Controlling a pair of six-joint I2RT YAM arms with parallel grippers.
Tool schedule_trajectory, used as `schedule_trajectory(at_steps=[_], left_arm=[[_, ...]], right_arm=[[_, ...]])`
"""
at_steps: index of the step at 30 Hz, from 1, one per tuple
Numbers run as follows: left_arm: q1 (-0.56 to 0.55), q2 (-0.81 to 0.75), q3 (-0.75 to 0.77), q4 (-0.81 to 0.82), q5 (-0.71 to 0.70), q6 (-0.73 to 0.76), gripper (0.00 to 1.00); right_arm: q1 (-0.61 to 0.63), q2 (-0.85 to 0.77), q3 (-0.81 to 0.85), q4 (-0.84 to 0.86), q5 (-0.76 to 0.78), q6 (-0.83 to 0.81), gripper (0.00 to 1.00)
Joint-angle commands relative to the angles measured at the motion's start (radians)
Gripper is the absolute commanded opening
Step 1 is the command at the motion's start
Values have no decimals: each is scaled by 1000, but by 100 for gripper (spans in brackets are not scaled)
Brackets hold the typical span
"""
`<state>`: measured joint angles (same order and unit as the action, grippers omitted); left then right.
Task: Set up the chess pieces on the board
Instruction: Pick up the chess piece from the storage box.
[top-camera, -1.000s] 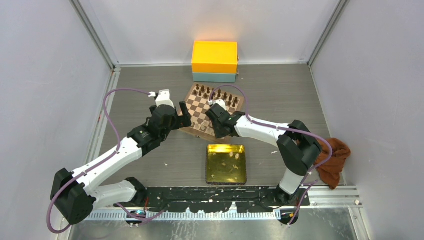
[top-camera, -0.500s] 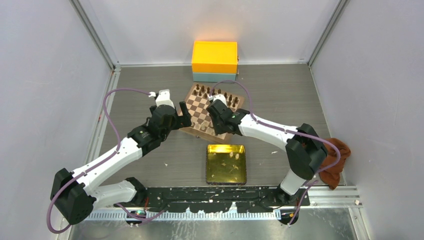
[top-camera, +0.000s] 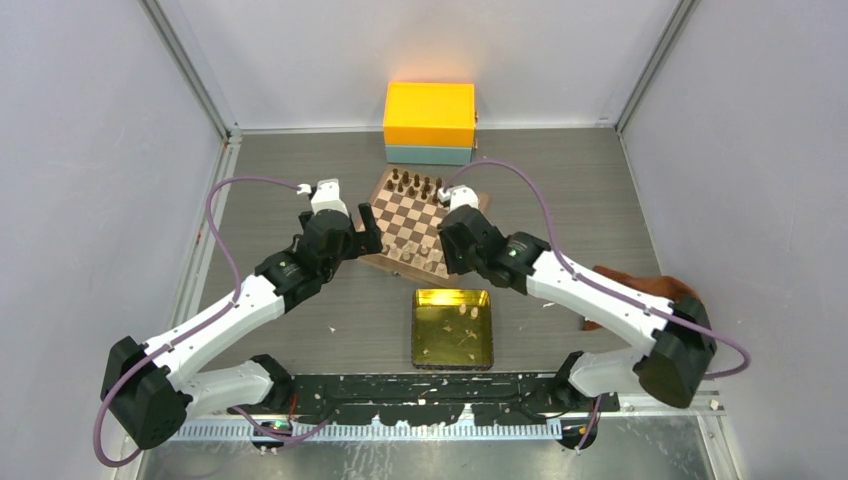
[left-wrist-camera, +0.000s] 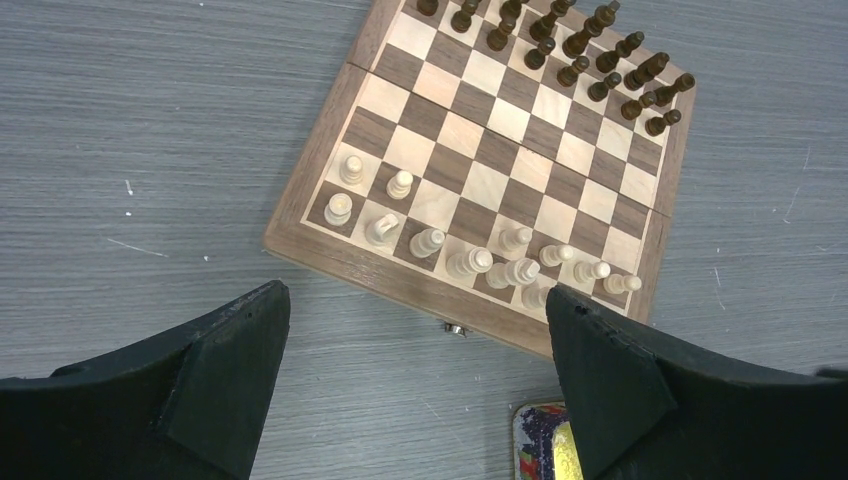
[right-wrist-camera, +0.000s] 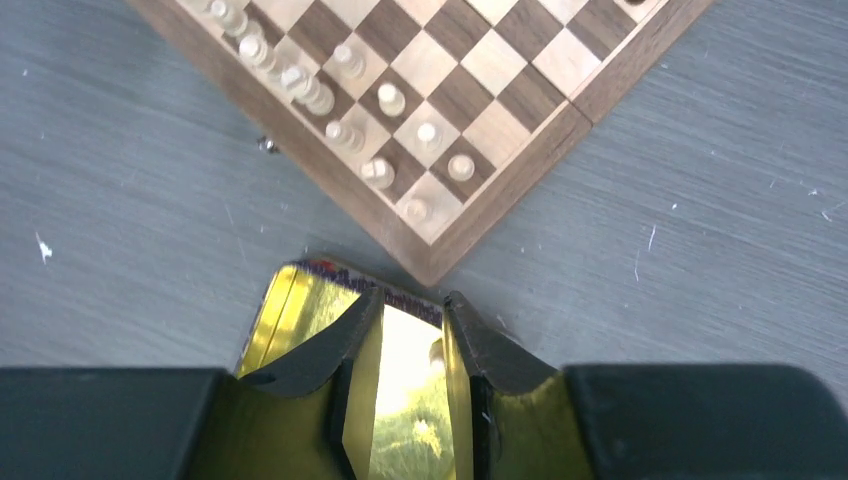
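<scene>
The board (top-camera: 405, 215) lies at mid-table. Several cream chess pieces (left-wrist-camera: 470, 262) stand along its two near rows, seen also in the right wrist view as cream pieces (right-wrist-camera: 380, 172). Dark pieces (left-wrist-camera: 580, 45) fill the far rows. My left gripper (left-wrist-camera: 415, 300) hovers wide open over bare table off the board's near-left edge, holding nothing. My right gripper (right-wrist-camera: 412, 305) hangs over the far rim of the gold tin tray (right-wrist-camera: 300, 300), just off the board's near corner. Its jaws are partly open with nothing between them. A cream piece (right-wrist-camera: 437, 352) lies in the tray below.
The gold tin tray (top-camera: 416, 330) sits in front of the board with a few cream pieces (top-camera: 468, 312) in it. An orange box (top-camera: 430, 115) on a teal box (top-camera: 428, 154) stands behind the board. A brown cloth (top-camera: 672, 288) lies at the right.
My right gripper has pulled back from over the board towards the tray, its elbow swinging out to the right, and its jaws are still partly open. The left arm has not moved.
</scene>
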<state>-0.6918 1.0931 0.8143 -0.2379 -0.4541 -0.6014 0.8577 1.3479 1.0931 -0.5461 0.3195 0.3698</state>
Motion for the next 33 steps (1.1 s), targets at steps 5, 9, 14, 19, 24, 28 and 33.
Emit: schedule_trajectory(at_steps=[5, 9, 14, 19, 24, 28, 33], left_arm=[[-2, 5, 23, 46, -20, 0, 100], [-3, 11, 25, 48, -14, 0, 100], [-4, 8, 22, 48, -15, -1, 100], [-4, 7, 20, 47, -17, -1, 100], [-3, 9, 18, 48, -17, -2, 100], [-3, 13, 17, 51, -15, -3, 100], [-3, 10, 11, 55, -17, -2, 100]], right_arm=[[50, -193, -168, -65, -22, 57, 35], [58, -245, -253, -43, -37, 80, 37], [63, -249, -315, -2, -56, 93, 39], [75, -213, -334, 30, -65, 82, 41], [76, -168, -341, 62, -75, 77, 42], [77, -134, -341, 72, -76, 68, 42], [77, -112, -345, 101, -81, 62, 42]])
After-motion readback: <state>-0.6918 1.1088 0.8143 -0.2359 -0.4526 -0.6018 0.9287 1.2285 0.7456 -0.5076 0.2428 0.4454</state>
